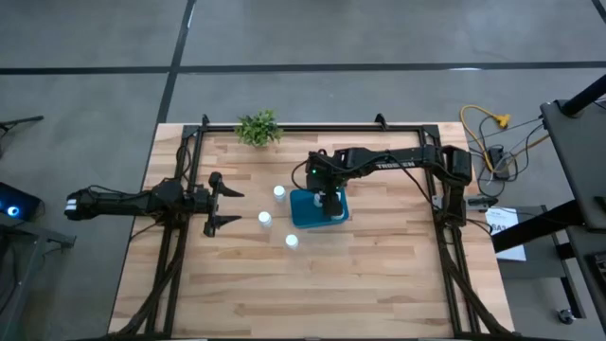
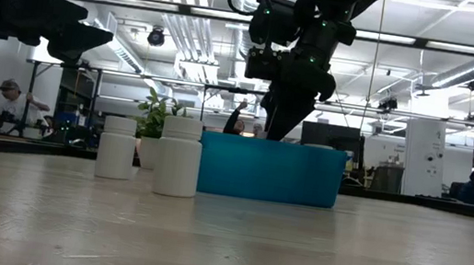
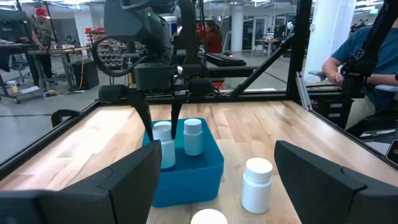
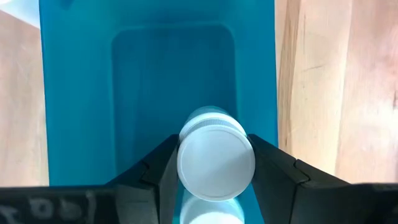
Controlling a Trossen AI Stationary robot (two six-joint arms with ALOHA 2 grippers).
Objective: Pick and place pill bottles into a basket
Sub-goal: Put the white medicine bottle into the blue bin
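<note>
The teal basket stands mid-table, also in the low view. My right gripper reaches down into it, shut on a white pill bottle. One more bottle stands in the basket, beside the held one. Three bottles stand upright on the table left of the basket. My left gripper is open and empty, left of those bottles. My right gripper pinches the bottle at its cap and upper body between its two fingers. The fingers come from above, pointing down into the basket. The bottle is upright inside the basket; whether its base rests on the floor I cannot tell.
A small green plant stands at the table's far edge. A black frame runs around the table. People sit beyond the table. Bare wood lies toward the near edge.
</note>
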